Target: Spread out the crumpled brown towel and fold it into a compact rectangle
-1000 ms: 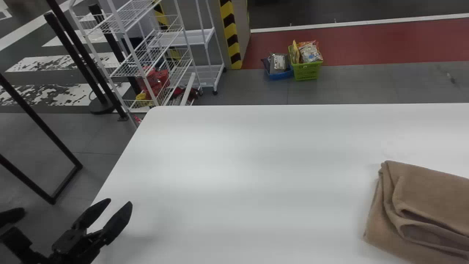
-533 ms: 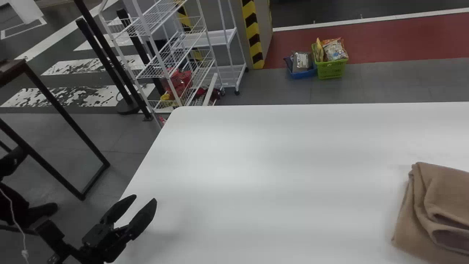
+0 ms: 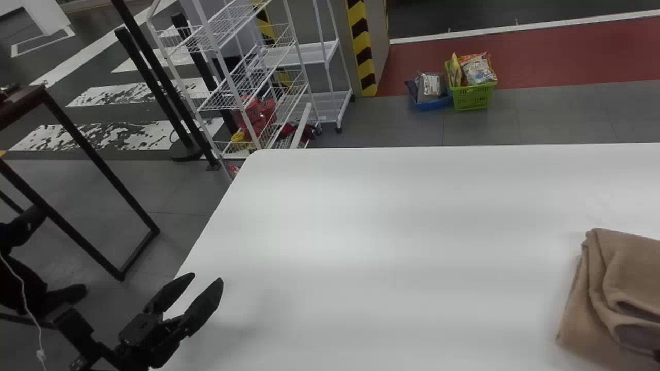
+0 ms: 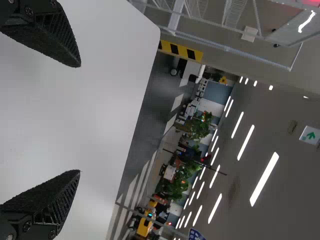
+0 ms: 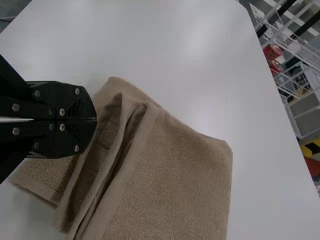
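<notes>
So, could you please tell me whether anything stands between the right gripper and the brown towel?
Nothing visible does: the right gripper is right at the towel's layered edge, jaws together, though I cannot tell whether they touch it.

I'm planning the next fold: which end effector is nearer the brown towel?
Right. The right end effector is at the brown towel, by its folded edges; the left end effector is well away, near the left edge of the table.

Brown towel cut off at head view's right edge, table at bottom.
</notes>
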